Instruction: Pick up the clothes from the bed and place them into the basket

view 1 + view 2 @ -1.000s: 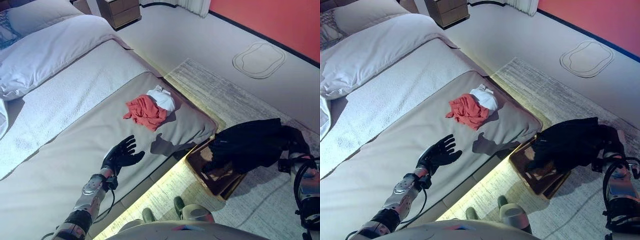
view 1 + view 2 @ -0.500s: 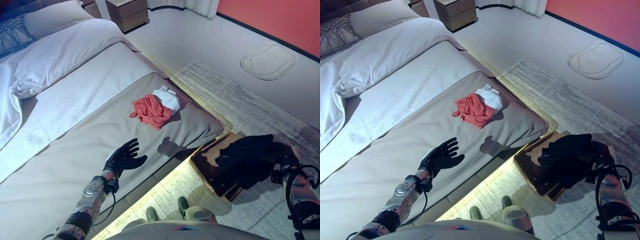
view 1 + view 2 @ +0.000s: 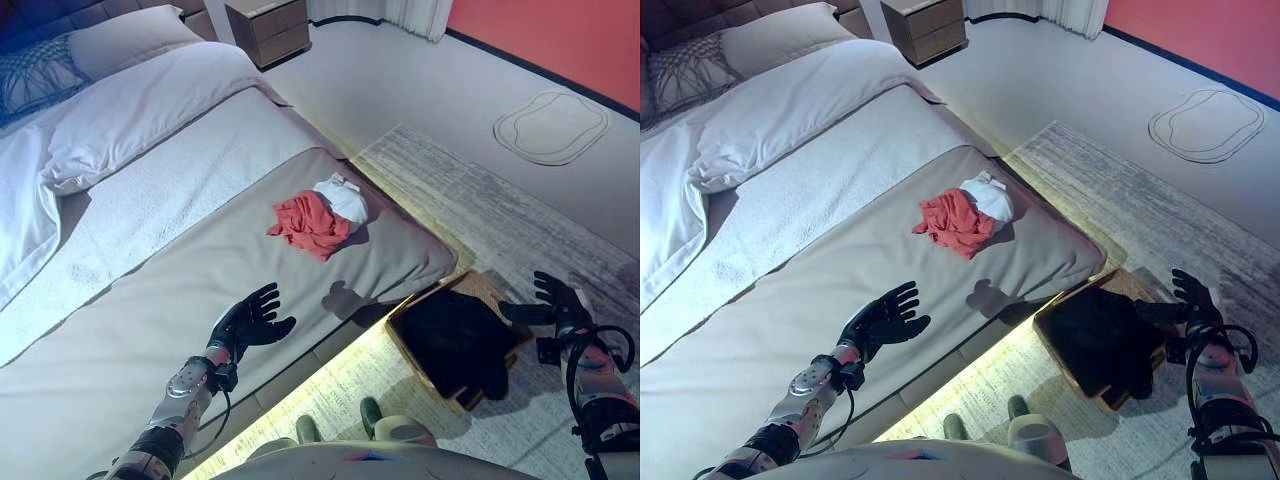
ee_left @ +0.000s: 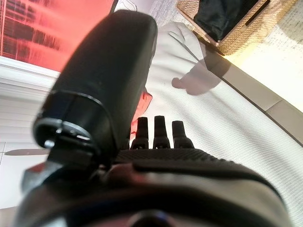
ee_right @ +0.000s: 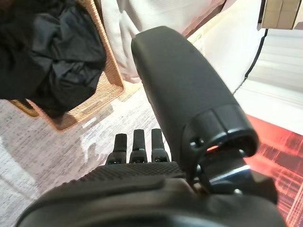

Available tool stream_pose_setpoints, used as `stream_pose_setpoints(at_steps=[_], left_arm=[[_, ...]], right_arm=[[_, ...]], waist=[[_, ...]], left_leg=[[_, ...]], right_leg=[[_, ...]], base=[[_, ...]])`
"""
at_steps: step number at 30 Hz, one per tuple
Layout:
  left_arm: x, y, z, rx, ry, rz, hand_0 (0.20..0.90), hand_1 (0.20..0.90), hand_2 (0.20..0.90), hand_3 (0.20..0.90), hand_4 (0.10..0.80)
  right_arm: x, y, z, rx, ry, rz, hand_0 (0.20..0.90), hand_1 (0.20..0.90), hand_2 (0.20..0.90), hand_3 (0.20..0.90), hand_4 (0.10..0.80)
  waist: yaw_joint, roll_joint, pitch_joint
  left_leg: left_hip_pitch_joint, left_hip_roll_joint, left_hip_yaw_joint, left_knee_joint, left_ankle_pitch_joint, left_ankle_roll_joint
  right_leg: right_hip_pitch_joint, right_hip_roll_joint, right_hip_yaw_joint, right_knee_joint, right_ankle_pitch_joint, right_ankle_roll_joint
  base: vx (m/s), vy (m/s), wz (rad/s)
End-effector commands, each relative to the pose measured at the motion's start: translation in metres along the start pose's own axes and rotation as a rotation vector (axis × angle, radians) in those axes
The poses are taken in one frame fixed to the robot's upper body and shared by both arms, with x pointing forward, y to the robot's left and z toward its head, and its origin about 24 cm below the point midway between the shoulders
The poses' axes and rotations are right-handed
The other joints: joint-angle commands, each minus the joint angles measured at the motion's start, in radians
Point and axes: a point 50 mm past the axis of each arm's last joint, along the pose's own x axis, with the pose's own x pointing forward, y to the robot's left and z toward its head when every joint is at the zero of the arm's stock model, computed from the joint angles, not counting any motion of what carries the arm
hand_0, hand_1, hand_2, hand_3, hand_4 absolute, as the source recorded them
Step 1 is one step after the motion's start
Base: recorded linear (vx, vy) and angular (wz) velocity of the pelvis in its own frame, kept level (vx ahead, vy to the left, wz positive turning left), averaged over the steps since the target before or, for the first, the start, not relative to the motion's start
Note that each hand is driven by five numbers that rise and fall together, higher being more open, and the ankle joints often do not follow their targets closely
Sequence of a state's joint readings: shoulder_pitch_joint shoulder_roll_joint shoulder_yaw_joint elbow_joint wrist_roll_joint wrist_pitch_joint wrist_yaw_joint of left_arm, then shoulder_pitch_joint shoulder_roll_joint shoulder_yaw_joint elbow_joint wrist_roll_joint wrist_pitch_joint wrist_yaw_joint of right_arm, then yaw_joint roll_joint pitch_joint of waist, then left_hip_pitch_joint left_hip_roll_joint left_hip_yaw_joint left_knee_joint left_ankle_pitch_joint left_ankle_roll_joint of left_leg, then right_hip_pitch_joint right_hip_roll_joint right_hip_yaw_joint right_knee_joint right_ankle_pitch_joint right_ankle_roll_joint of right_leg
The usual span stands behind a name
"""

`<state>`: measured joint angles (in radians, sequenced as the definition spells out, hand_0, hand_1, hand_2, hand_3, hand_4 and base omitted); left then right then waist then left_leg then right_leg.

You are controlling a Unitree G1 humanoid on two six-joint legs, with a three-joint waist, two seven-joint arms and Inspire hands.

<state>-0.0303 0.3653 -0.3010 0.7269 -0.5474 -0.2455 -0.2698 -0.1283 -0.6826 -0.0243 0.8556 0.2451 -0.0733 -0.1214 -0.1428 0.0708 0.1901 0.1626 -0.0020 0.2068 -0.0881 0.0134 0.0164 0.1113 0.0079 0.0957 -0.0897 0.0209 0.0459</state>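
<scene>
bedside basket (image 3: 497, 307) holds black garment (image 3: 452, 338), draped over its near rim.

Even, fairly bright room light fills both eye views. A warm yellow glow spills from under the bed (image 3: 150, 300) onto the rug (image 3: 470, 200). A soft shadow lies near the bed's edge. Each wrist view's close foreground is blurred.

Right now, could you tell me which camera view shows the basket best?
The left eye view: the whole basket shows, a black garment inside. The right eye view matches it. Both wrist views show only part of its woven wall.
</scene>
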Motion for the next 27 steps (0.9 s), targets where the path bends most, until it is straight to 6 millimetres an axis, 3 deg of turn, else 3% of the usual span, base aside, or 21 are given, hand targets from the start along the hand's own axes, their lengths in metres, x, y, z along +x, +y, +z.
stream_pose_setpoints(at_steps=[1, 5, 7, 9, 10, 14, 20, 27], left_arm=[[0.01, 0.0, 0.03, 0.042, -0.152, -0.019, 0.9, 0.9, 0.9, 0.9, 0.8], [0.009, 0.001, 0.028, 0.04, -0.149, -0.013, 0.9, 0.9, 0.9, 0.9, 0.8], [0.009, 0.001, 0.03, 0.033, -0.153, -0.003, 0.9, 0.9, 0.9, 0.9, 0.8], [0.011, -0.002, 0.032, 0.023, -0.166, 0.0, 0.9, 0.9, 0.9, 0.9, 0.8], [0.012, -0.002, 0.032, 0.022, -0.167, 0.001, 0.9, 0.9, 0.9, 0.9, 0.8], [0.011, -0.005, 0.029, 0.021, -0.166, 0.009, 0.9, 0.9, 0.9, 0.9, 0.8], [0.009, -0.002, 0.024, 0.043, -0.134, 0.029, 0.9, 0.9, 0.9, 0.9, 0.8], [0.015, -0.002, 0.032, 0.029, -0.156, 0.031, 0.9, 0.9, 0.9, 0.9, 0.8]], right_arm=[[0.009, -0.007, 0.056, 0.01, -0.231, -0.056, 0.9, 0.9, 0.9, 0.9, 0.8], [0.007, -0.002, 0.07, -0.092, -0.302, -0.067, 0.9, 0.9, 0.9, 0.9, 0.8], [0.005, 0.003, 0.087, -0.165, -0.373, -0.086, 0.9, 0.9, 0.9, 0.9, 0.8], [0.001, 0.012, 0.122, -0.294, -0.495, -0.123, 0.9, 0.9, 0.9, 0.9, 0.8], [0.001, 0.013, 0.124, -0.299, -0.501, -0.126, 0.9, 0.9, 0.9, 0.9, 0.8], [-0.003, 0.02, 0.168, -0.515, -0.653, -0.185, 0.9, 0.9, 0.9, 0.9, 0.8], [-0.008, 0.03, 0.221, -0.849, -0.805, -0.285, 0.9, 0.9, 0.9, 0.9, 0.8], [-0.008, 0.027, 0.267, -0.944, -0.817, -0.328, 0.9, 0.9, 0.9, 0.9, 0.8]], waist=[[0.017, -0.042, -0.042], [0.027, -0.049, -0.041], [0.032, -0.052, -0.037], [0.047, -0.057, -0.03], [0.047, -0.057, -0.03], [0.079, -0.063, -0.022], [0.137, -0.069, 0.0], [0.21, -0.058, 0.089]], left_leg=[[-0.022, 0.02, -0.018, 0.028, -0.11, -0.022], [-0.021, 0.019, -0.03, 0.028, -0.108, -0.022], [-0.023, 0.017, -0.04, 0.031, -0.108, -0.021], [-0.037, 0.012, -0.058, 0.046, -0.109, -0.021], [-0.038, 0.012, -0.059, 0.048, -0.109, -0.021], [-0.05, 0.005, -0.086, 0.059, -0.11, -0.023], [-0.097, -0.006, -0.132, 0.098, -0.107, -0.029], [-0.196, -0.024, -0.19, 0.158, -0.096, -0.031]], right_leg=[[-0.096, -0.04, -0.023, 0.039, 0.019, 0.041], [-0.09, -0.041, -0.029, 0.04, 0.018, 0.039], [-0.091, -0.041, -0.031, 0.047, 0.015, 0.038], [-0.095, -0.042, -0.036, 0.05, 0.015, 0.033], [-0.095, -0.042, -0.037, 0.05, 0.015, 0.033], [-0.088, -0.047, -0.054, 0.045, 0.011, 0.027], [-0.103, -0.059, -0.109, 0.077, -0.013, 0.015], [-0.166, -0.074, -0.189, 0.155, -0.048, -0.011]], base=[[0.0, 0.0, 0.0], [0.0, 0.0, 0.0], [0.0, 0.0, 0.0], [-0.005, -0.008, 0.02], [-0.008, -0.008, 0.13], [0.009, 0.003, 0.2], [0.02, 0.016, 0.28], [-0.079, 0.046, 0.32]])
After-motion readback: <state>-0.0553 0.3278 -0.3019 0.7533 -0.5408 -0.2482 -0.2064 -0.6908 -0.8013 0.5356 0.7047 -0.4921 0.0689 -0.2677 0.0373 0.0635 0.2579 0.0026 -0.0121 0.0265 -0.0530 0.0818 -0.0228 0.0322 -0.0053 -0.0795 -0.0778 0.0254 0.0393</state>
